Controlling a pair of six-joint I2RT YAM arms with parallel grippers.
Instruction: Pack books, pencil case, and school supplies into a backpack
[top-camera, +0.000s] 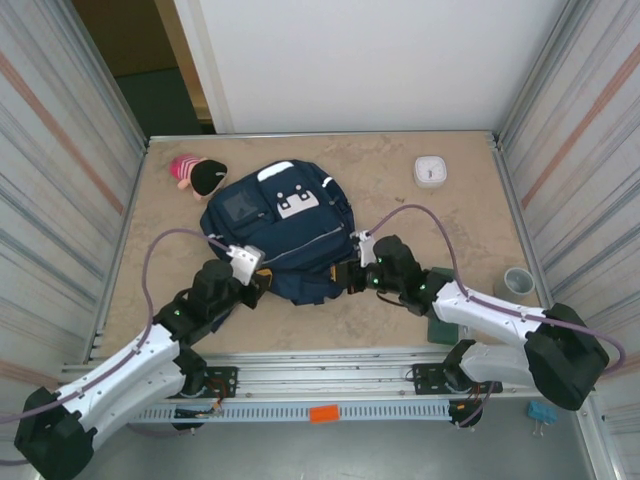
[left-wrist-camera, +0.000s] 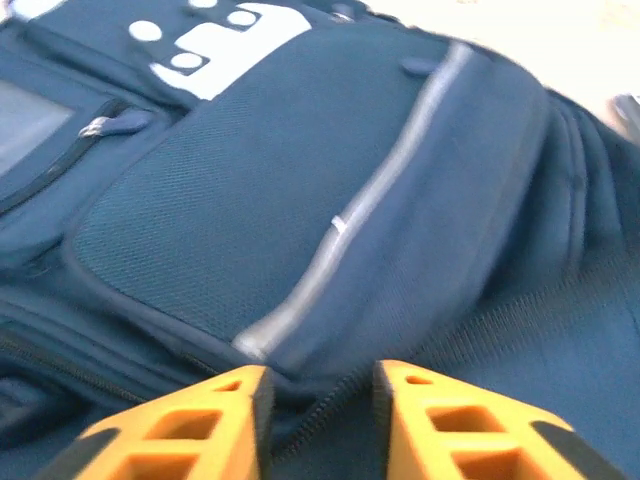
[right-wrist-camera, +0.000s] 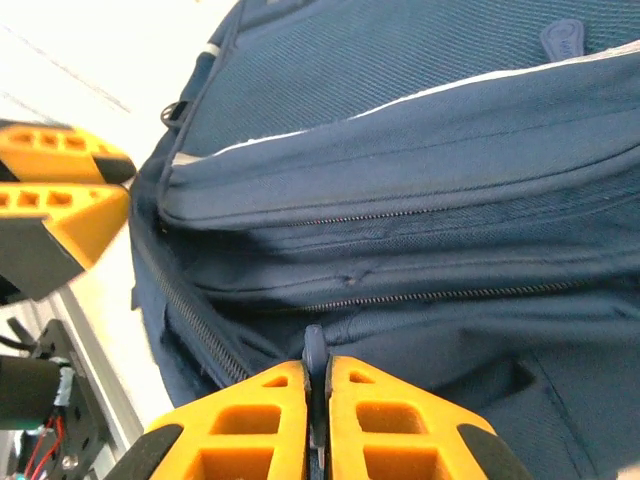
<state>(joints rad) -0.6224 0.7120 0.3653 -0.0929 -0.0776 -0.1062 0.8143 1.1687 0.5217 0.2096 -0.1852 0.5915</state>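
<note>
The backpack (top-camera: 285, 215) is navy, with a white dotted patch on its front pocket, a pale stripe across a mesh-textured panel and a clear window pocket beside it. It lies front-up in the middle of the tan table (top-camera: 330, 320), its top edge toward the arms. At that edge the right gripper (right-wrist-camera: 317, 400) is clenched on a small dark-blue zip pull (right-wrist-camera: 314, 345), with zip lines running across the fabric just above. The left gripper (left-wrist-camera: 322, 420) sits at the backpack's near-left corner with its jaws apart, released, only blue cloth showing behind the gap. A pink and black soft thing (top-camera: 197, 174) lies just beside the backpack's far-left corner. A white square device (top-camera: 431, 170) stands well apart at the far right, and a grey roll (top-camera: 518, 283) sits by the right wall. A green book (top-camera: 438, 330) lies partly under the right arm, near the table's front edge. Both arms reach in from the near side, flanking the backpack's top.
</note>
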